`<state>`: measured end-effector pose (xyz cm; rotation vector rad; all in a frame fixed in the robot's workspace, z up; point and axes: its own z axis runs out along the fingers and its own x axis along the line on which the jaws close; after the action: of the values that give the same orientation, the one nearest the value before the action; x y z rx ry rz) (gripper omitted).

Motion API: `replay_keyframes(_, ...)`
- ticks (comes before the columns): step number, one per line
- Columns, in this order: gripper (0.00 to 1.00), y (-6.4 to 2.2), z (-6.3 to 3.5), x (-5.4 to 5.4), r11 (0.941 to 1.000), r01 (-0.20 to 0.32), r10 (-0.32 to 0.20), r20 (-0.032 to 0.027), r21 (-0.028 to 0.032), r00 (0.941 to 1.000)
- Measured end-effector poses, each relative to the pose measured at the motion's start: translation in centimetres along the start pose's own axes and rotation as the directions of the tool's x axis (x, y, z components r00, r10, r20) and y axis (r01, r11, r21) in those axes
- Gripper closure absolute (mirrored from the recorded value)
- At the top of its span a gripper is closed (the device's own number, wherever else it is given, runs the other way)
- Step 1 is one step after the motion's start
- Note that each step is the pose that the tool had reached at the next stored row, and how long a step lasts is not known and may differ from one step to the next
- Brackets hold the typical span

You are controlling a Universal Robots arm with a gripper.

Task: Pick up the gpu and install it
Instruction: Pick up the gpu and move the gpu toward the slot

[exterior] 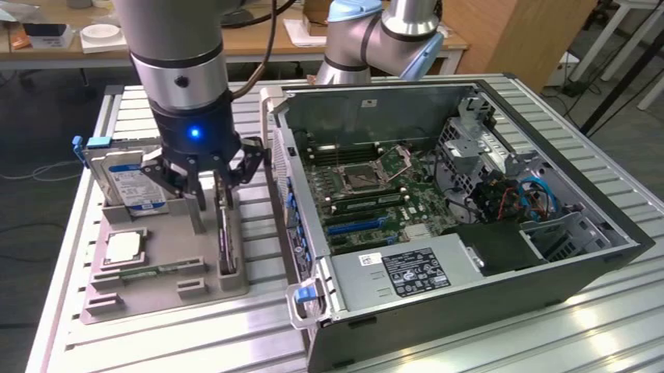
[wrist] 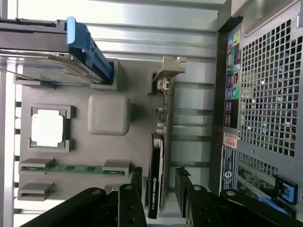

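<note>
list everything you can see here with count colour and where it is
gpu: 1, black with silver bracket, on edge in the tray
hard drive: 1, silver with blue label, upright at the tray's far end
processor: 1, silver, flat in a tray pocket
memory stick: 1, green, in the tray
tray: 1, grey, on the table beside the case
computer case: 1, black, open, on the table
motherboard: 1, green, inside the case
power supply: 1, grey, inside the case
table: 1, silver slats, under everything
arm: 1, grey and black, over the tray; jaws open either side of the gpu
</note>
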<state>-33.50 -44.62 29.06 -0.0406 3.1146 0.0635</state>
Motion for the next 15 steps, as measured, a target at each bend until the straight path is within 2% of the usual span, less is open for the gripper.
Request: replay_keyframes(15,0.58,-0.10,2.34,0.1,1.0000,-0.001,0.001,0.0026,0.0003,1.0000)
